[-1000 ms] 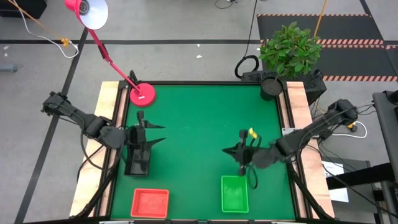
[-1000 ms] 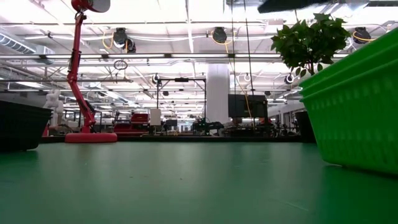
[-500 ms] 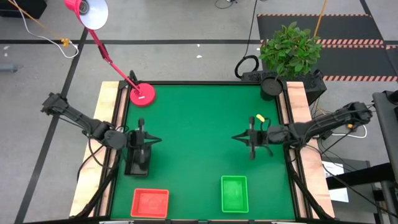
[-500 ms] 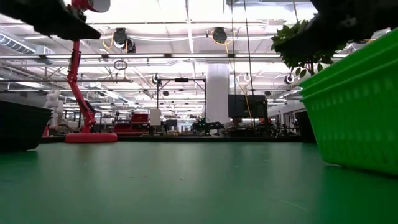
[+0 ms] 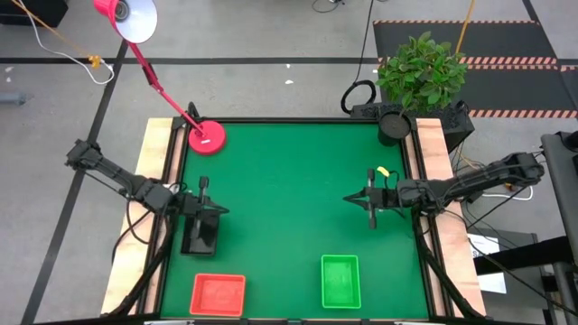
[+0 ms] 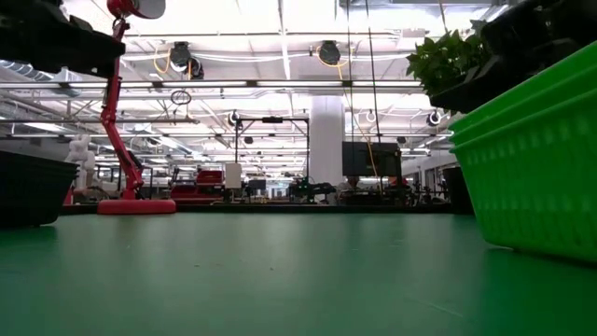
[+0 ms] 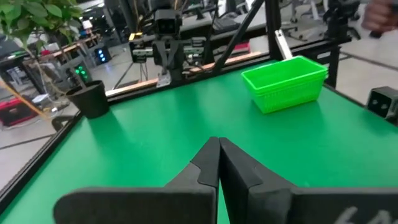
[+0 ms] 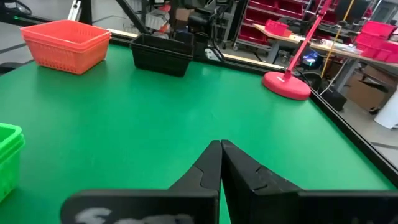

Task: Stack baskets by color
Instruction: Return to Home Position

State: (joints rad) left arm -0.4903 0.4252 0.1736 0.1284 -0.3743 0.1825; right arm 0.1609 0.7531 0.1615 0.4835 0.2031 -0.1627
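Three nested stacks of baskets rest with their bottoms on the green table. The black stack (image 5: 199, 236) is near the left edge, the red-orange stack (image 5: 218, 294) at the near left, and the green stack (image 5: 340, 281) near the front, right of centre. My left gripper (image 5: 217, 209) hovers shut just beyond the black stack, pointing toward the table's right. My right gripper (image 5: 350, 199) hovers shut by the right edge, pointing left, well beyond the green stack. In the wrist views both pairs of fingers (image 7: 219, 149) (image 8: 221, 149) are closed with nothing between them.
A pink lamp base (image 5: 207, 137) stands at the far left corner, its arm leaning out over the floor. A potted plant (image 5: 420, 72) stands beyond the far right corner. Bare green surface (image 5: 289, 190) spreads between the two grippers.
My left gripper has shut, sunk and drawn back toward the table's left edge, beside the black stack. My right gripper has pulled away from above the green stack toward the far right, sinking and levelling out. The baskets have stayed where they were.
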